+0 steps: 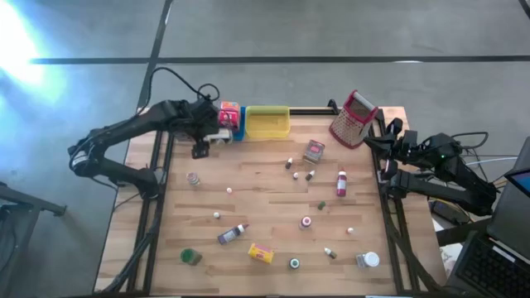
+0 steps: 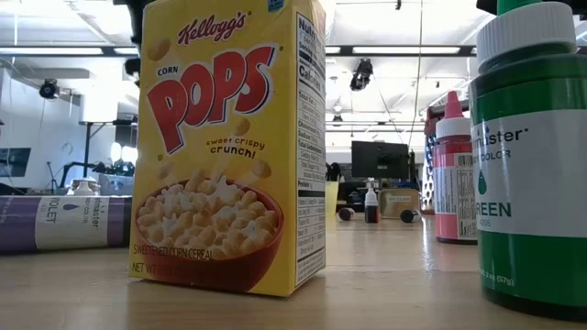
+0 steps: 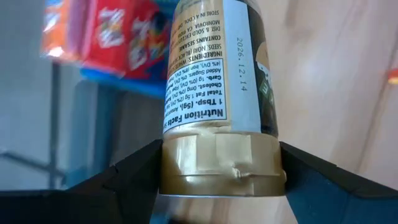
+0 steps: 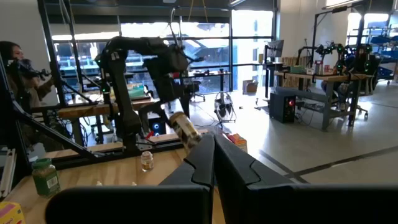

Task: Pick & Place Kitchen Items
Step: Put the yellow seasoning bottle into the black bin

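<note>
A small jar [image 3: 214, 87] with a gold lid and a white nutrition label is shut in my left gripper [image 1: 202, 142], near the table's far left corner beside the blue tray [image 1: 238, 131]. The right wrist view shows this jar [image 4: 185, 129] in the air above the table. A red box [image 1: 228, 112] sits on the blue tray. Several kitchen items lie scattered on the table: a purple bottle [image 1: 233, 234], a yellow box [image 1: 261, 253], a red bottle [image 1: 341, 184] and a tin [image 1: 313, 151]. My right gripper [image 4: 214, 163] waits shut at the right edge. My left gripper pinches the jar by two opposite sides of its gold lid [image 3: 221, 165] between its two fingers [image 3: 127, 177]. The fingers come from above, slanting down. The jar hangs below them, tilted, bottom end lowest, lifted clear of the table.
A yellow tray [image 1: 267, 122] stands next to the blue one at the far edge. A metal grater [image 1: 354, 118] with a red handle stands at the far right. A small jar [image 1: 193, 178] and a green-capped jar [image 1: 190, 257] stand on the table's left side.
</note>
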